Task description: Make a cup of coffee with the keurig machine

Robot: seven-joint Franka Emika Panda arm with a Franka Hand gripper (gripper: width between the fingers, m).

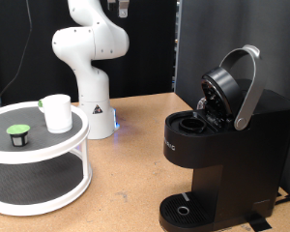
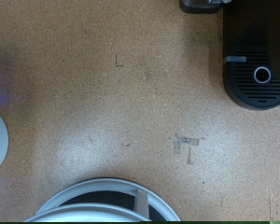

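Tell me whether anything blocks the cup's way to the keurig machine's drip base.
Nothing visible does. The cup stands on the white tiered stand, beside a pod. Bare table lies between it and the keurig machine. The gripper is only partly in view.

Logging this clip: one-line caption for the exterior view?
Coffee maker lid raised; white cup and pod sit on a tiered stand; tool partly in view.

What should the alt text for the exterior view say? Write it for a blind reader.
A black keurig machine stands on a cork-topped table with its lid raised. At the exterior view's left, a white cup and a green-topped pod sit on a two-tier round stand. The gripper is partly out of frame, at the top edge.
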